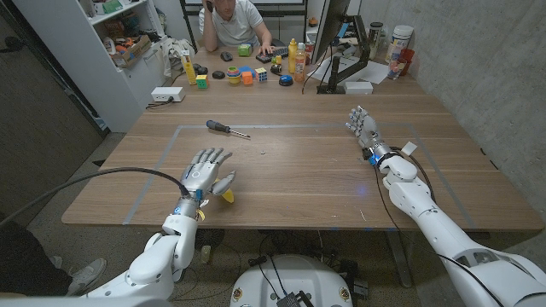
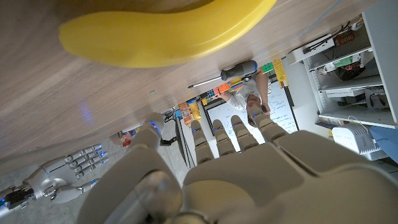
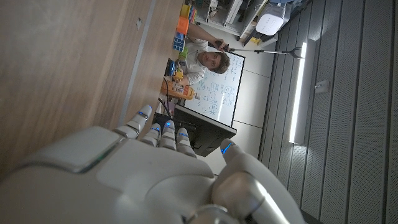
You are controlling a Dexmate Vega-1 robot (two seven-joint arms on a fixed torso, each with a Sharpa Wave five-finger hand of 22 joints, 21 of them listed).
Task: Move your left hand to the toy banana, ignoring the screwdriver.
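A wooden worktop [image 1: 299,170] is seen from above, with the robot's arms reaching in from the near edge. The left hand [image 1: 205,172] is held low over the near left part of the worktop, its fingers [image 1: 213,157] spread apart and stretched toward the far side, with nothing gripped in them. The toy banana [image 1: 227,195], bright yellow, lies on the wood just beside the thumb side of that hand, near the wrist end and well behind the fingertips; only a small part of it is seen past the hand. Whether the hand touches it cannot be told. In the left wrist view the banana is seen close up as a large curved yellow shape on the wood ahead of the palm.

The screwdriver [image 1: 227,129], with a dark handle and a thin metal shaft, lies on the worktop well beyond the left fingers, toward the far side.

The right hand [image 1: 364,130] is placed on the right side of the worktop, well apart from both things, its fingers open and extended, holding nothing.

At the far edge, small colourful toys [image 1: 243,75] and bottles [image 1: 296,58] are set in front of a seated person [image 1: 235,21]. A whiteboard with blue writing, too small to be read, is seen behind the person in the right wrist view.
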